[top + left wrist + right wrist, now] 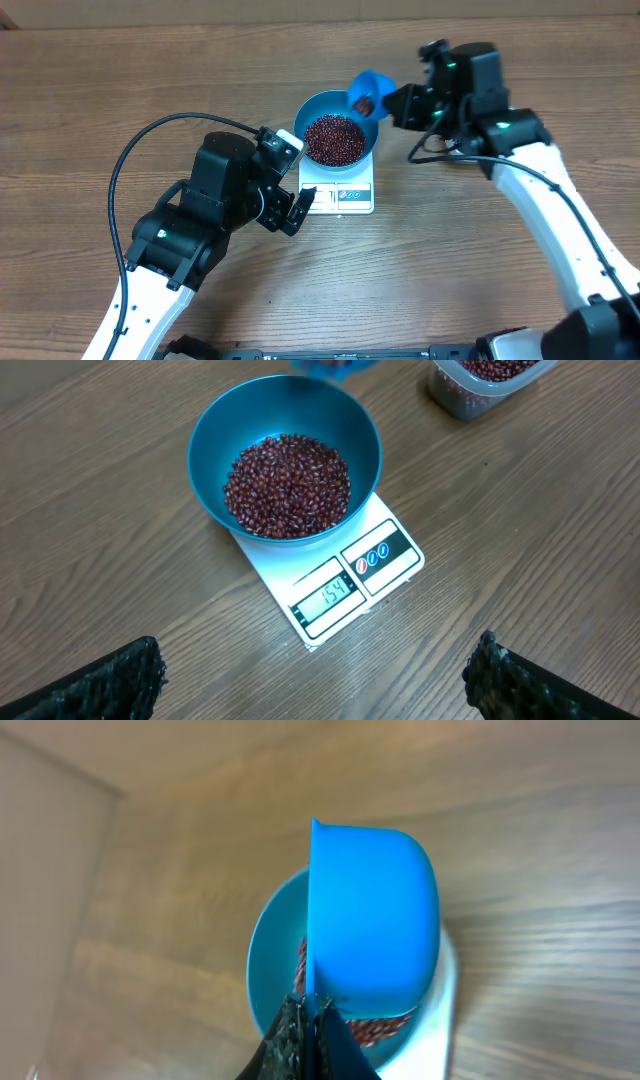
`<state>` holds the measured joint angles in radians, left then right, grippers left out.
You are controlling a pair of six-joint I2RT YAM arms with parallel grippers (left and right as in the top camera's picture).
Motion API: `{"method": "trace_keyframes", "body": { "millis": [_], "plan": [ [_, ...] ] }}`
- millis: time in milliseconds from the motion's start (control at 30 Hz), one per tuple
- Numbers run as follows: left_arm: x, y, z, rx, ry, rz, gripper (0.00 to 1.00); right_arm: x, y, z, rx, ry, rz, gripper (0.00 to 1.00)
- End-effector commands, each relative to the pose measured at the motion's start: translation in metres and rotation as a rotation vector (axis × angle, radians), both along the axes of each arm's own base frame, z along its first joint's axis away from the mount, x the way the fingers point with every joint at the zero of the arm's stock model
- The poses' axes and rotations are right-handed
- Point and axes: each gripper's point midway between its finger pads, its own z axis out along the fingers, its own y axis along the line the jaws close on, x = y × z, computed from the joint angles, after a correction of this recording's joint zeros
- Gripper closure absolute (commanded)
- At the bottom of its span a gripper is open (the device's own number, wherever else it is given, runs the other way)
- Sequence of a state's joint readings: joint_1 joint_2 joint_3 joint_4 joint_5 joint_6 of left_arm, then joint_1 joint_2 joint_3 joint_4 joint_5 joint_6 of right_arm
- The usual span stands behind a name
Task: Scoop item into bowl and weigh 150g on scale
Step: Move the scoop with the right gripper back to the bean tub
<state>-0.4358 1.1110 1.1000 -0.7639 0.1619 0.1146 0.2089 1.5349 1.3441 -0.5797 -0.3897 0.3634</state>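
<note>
The left pincer [296, 178] hovered just beside the scale's left edge, its fingers spread wide apart and empty. The scale [352, 575] sat on the wooden surface [520, 530] and carried the blue bowl [215, 440], with the beans [288, 485] heaped inside. Its display read 154. Above the bowl's rim a small blue scoop [368, 88] tilted, a few beans in it, its handle clamped in the right pincer [393, 100].
</note>
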Motion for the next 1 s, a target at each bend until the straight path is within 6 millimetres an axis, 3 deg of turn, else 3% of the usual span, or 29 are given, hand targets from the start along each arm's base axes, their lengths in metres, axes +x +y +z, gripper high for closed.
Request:
{"method": "trace_keyframes", "body": {
  "millis": [0, 133, 500, 667, 833, 967],
  "plan": [
    [-0.001, -0.001, -0.002, 0.004, 0.0, -0.02, 0.0, -0.004, -0.028, 0.035, 0.015, -0.083, -0.051, 0.96],
    [-0.001, -0.001, -0.002, 0.004, 0.001, -0.02, 0.0, -0.005, -0.067, 0.039, -0.022, -0.091, -0.123, 0.96],
    [-0.001, -0.001, -0.002, 0.004, 0.001, -0.02, 0.0, -0.017, -0.157, 0.01, -0.147, 0.024, -0.31, 0.96],
    [-0.001, -0.001, -0.002, 0.004, 0.001, -0.02, 0.0, -0.023, -0.173, 0.004, -0.247, 0.01, -0.267, 0.96],
    [-0.001, -0.001, -0.002, 0.004, 0.0, -0.02, 0.0, -0.026, -0.196, -0.003, -0.454, -0.003, -0.246, 0.96],
    [-0.001, -0.001, -0.002, 0.004, 0.001, -0.02, 0.01, -0.027, -0.203, -0.005, -0.55, -0.022, -0.197, 0.96]
  ]
}}
